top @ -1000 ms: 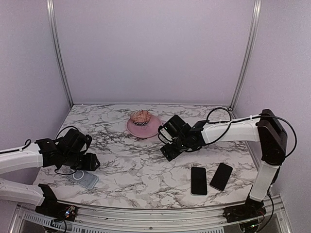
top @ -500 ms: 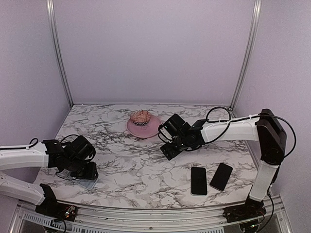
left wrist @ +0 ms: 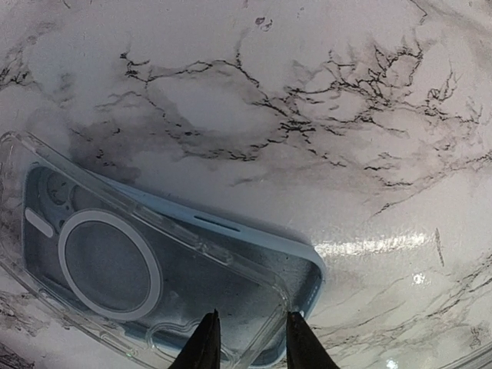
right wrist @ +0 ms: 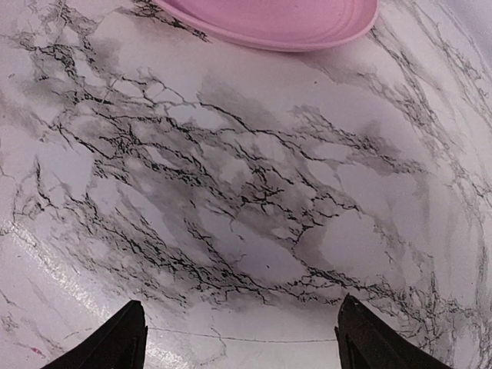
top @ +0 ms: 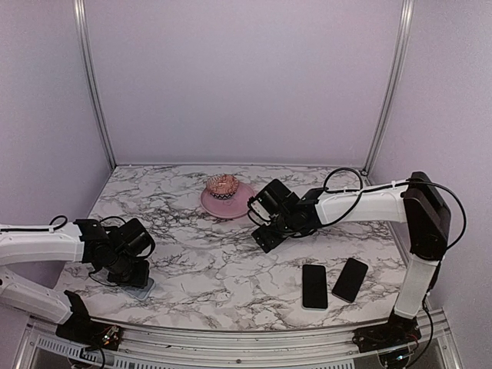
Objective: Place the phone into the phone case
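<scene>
Left gripper [left wrist: 250, 342] has dropped onto phone case [left wrist: 115, 269] at the near-left corner of the surface [top: 223, 269], jaws narrowing astride its rim, clamp unconfirmed; right gripper [right wrist: 238, 338] spread, empty; phone [top: 314, 286] near-right, untouched

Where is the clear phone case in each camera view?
Top external: case at near left of the table, mostly hidden under the left gripper.
Left wrist: case at lower left, overlapping a grey-blue slab, with the gripper's fingertips at its near rim.
Right wrist: not in it.
Shared landmark: the marble table, in all three views.
</scene>
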You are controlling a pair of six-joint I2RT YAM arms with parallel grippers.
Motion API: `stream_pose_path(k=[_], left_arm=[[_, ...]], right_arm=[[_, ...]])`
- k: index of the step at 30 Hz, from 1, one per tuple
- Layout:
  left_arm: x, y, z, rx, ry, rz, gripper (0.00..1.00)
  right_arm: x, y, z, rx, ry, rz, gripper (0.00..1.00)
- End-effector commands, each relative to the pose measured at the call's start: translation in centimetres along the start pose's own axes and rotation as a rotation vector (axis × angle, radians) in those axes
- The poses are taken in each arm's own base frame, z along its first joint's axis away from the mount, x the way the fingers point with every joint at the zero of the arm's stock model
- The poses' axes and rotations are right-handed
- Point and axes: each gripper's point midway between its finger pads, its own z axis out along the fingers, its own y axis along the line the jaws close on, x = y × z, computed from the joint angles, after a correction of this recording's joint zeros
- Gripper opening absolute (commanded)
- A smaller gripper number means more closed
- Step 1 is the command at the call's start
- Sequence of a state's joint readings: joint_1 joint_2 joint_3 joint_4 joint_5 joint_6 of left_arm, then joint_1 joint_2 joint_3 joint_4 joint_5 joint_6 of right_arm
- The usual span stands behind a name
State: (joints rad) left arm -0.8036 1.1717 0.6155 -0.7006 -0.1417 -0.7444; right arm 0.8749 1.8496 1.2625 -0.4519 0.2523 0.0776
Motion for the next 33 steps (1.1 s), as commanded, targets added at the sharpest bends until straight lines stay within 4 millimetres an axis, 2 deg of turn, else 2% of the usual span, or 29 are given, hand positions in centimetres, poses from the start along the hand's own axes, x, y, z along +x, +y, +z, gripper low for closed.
stream_pose_path(k=[1, 12, 14, 17, 20, 23, 25, 28, 29, 30, 32, 33], left_arm=[[0.5, 0.5, 0.1, -0.050, 0.041, 0.021, 0.30], [1.7, -0.5, 1.2, -0.020, 0.123, 0.090, 0.36], [1.5, -0.4, 1.3, -0.040, 0.121, 0.104, 0.27], [0.7, -0.1, 1.3, -0.072, 0.090, 0.113, 0.00], [-1.0, -0.4, 0.0, -0.065, 0.014, 0.118, 0.00], [-4.0, -1.1, -3.0, -0.036, -0.127, 0.088, 0.00], [-6.6, -1.7, -5.9, -0.002, -0.253, 0.044, 0.00], [-10.5, -4.0, -10.9, 0.157, -0.464, -0.011, 0.00], [-11.7, -5.2, -12.9, 0.251, -0.550, -0.036, 0.00], [-13.6, -6.9, -15.8, 0.380, -0.670, -0.074, 0.00], [-15.9, -8.6, -21.2, 0.586, -0.863, -0.133, 0.00], [-16.8, -9.1, -23.7, 0.663, -0.944, -0.157, 0.00]], right_arm=[[-1.0, -0.2, -0.5, 0.006, -0.019, -0.011, 0.83], [-1.2, -0.3, -0.7, 0.004, -0.031, -0.015, 0.83], [-1.1, -0.3, -0.8, 0.005, -0.033, -0.013, 0.83], [-1.0, -0.4, -0.9, 0.007, -0.033, -0.007, 0.83], [-1.2, -0.5, -1.4, 0.007, -0.040, -0.004, 0.84], [-1.8, -0.7, -2.3, 0.006, -0.071, -0.007, 0.84], [-2.8, -0.6, -3.3, -0.001, -0.111, -0.014, 0.83], [-5.6, 0.5, -6.0, -0.026, -0.239, -0.040, 0.85], [-6.9, 1.2, -7.2, -0.035, -0.300, -0.075, 0.87], [-8.4, 2.2, -8.7, -0.049, -0.373, -0.098, 0.89], [-11.6, 4.5, -12.4, -0.083, -0.535, -0.143, 0.98], [-13.2, 5.9, -14.5, -0.102, -0.625, -0.165, 0.99]])
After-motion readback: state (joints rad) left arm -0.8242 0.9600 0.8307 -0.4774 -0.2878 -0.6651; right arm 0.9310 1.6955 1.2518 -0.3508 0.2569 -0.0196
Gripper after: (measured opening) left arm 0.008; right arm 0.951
